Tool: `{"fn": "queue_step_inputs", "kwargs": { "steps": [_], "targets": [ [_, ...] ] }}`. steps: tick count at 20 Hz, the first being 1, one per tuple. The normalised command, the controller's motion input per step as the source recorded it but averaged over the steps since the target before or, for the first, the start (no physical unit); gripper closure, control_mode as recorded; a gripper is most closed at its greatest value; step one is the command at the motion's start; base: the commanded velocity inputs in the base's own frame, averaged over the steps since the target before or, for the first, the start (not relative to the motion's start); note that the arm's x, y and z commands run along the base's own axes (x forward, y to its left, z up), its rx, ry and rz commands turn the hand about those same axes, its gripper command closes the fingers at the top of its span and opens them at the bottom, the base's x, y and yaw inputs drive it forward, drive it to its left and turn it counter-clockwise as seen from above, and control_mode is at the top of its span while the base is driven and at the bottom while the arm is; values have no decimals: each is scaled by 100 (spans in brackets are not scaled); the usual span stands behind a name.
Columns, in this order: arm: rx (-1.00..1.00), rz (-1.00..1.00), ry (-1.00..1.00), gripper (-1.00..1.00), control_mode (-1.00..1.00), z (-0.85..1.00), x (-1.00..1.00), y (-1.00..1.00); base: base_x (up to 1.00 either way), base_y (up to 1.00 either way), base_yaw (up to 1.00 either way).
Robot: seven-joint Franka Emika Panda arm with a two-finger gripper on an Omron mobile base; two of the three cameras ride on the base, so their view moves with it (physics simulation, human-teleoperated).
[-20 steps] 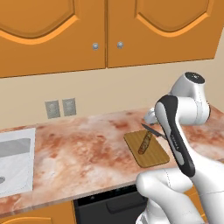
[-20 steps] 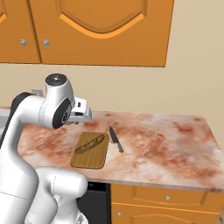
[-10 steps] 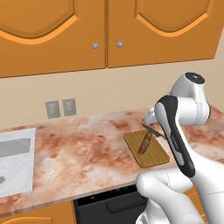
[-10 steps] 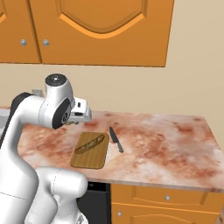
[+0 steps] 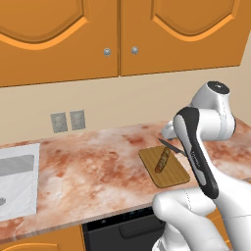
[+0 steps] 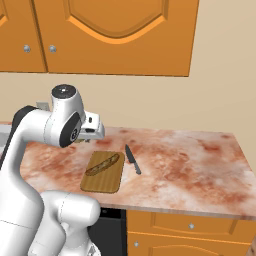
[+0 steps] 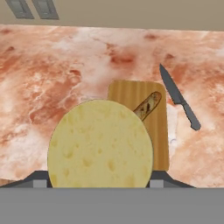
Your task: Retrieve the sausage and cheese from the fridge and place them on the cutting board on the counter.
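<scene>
Gripper: your gripper (image 7: 94, 186) is clamped on the cheese (image 7: 100, 144); you carry it high above the cutting board (image 7: 141, 124).
Cheese: pale-yellow pitted disc, held over the near-left part of the cutting board.
Sausage: the sausage (image 7: 147, 105) lies diagonally on the cutting board.
Knife: the knife (image 7: 178, 97) rests on the tabletop (image 7: 65, 78) just right of the cutting board.
Step in hand: carrying the cheese to the cutting board, judged as the last placement.
Next move: lower onto bare wood beside the sausage, then part the jaws.
</scene>
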Motion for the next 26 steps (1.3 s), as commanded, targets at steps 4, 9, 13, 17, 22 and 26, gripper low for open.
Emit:
{"fn": "queue_step_inputs", "kwargs": {
  "steps": [4,9,13,17,22,26],
  "targets": [
    [0,0,0,100,-100,0,0,0,0,0,0],
    [0,0,0,100,-100,0,0,0,0,0,0],
    [0,0,1,100,-100,-24,21,-2,0,0,0],
    [-7,0,11,100,-100,-60,37,0,0,0,0],
    [-12,-3,20,100,-100,-71,25,1,0,0,0],
    [-3,-1,7,100,-100,-43,29,9,0,0,0]
  ]
}}
